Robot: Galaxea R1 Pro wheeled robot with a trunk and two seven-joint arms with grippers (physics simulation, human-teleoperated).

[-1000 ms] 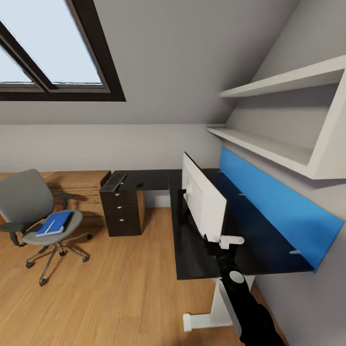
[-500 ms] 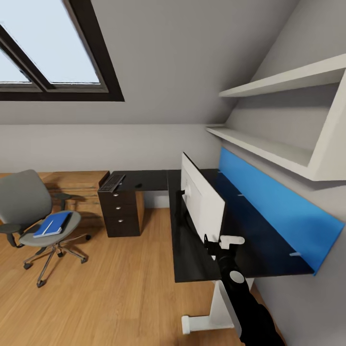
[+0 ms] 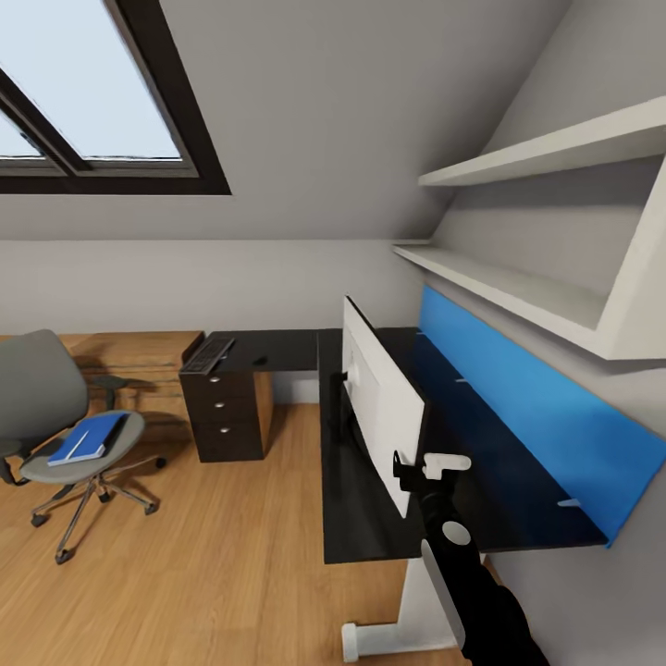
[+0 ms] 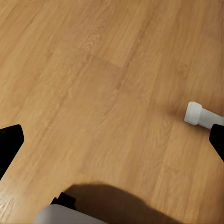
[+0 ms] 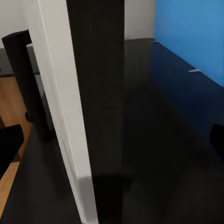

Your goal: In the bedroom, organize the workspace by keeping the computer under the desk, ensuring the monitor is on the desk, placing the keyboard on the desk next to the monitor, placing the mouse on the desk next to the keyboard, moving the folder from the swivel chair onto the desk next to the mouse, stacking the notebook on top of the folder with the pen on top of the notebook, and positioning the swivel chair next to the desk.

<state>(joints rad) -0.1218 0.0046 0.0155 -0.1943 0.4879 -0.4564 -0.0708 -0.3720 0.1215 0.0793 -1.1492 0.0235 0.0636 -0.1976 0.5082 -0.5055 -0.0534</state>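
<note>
Right gripper (image 3: 424,465) spread around the monitor's (image 3: 379,393) near edge on the desk (image 3: 361,499). Left gripper's state: open and empty. Folder (image 3: 88,438) on swivel chair (image 3: 55,407), far left.

Two white shelves (image 3: 518,282) run along the wall above and beyond the right pincer (image 3: 427,474), one over the other, the upper shelf (image 3: 555,153) reaching toward the sloped ceiling. A dark-framed skylight (image 3: 102,111) sits high in the slope, well away on the pincer's left side. A light wood cabinet (image 3: 139,356) stands against the low far wall. Light wood floor (image 3: 203,546) spreads below and to the left of the pincer; in the left wrist view the same planks (image 4: 107,93) carry a soft dark shadow (image 4: 116,203).
</note>
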